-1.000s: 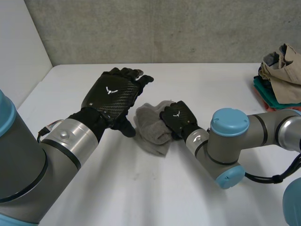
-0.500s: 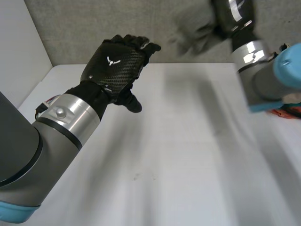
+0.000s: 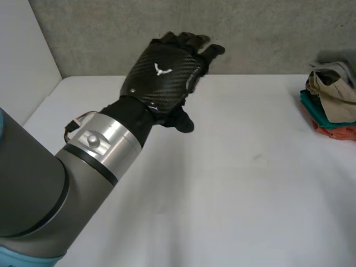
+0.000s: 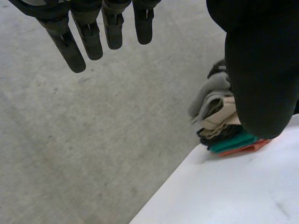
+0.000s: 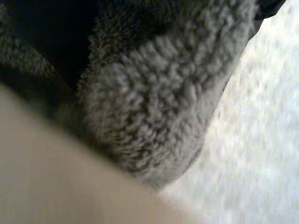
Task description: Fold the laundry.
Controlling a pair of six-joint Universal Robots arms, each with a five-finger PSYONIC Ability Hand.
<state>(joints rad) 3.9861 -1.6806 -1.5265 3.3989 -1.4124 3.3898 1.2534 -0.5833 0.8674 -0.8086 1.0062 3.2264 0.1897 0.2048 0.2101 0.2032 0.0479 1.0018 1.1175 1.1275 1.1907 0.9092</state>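
Observation:
My left hand (image 3: 164,75) hovers open above the far middle of the white table (image 3: 222,194), palm down. In the left wrist view its fingers (image 4: 93,37) hang straight and hold nothing. A grey fluffy towel (image 5: 159,102) bunches tight under my right hand's palm, held in the air. Beyond my left thumb, the same grey towel (image 4: 212,91) moves in my right hand above the stack of folded laundry (image 4: 224,126). That stack (image 3: 332,103) sits at the table's far right edge.
The stack holds tan, teal and orange pieces. A grey concrete wall runs behind the table, and a white side wall stands at the left. In the left wrist view the table's edge (image 4: 187,186) meets the concrete wall.
My right hand lifted the grey towel from the middle of the table and swung it up and right to the stack. My left hand rose and shifted right.

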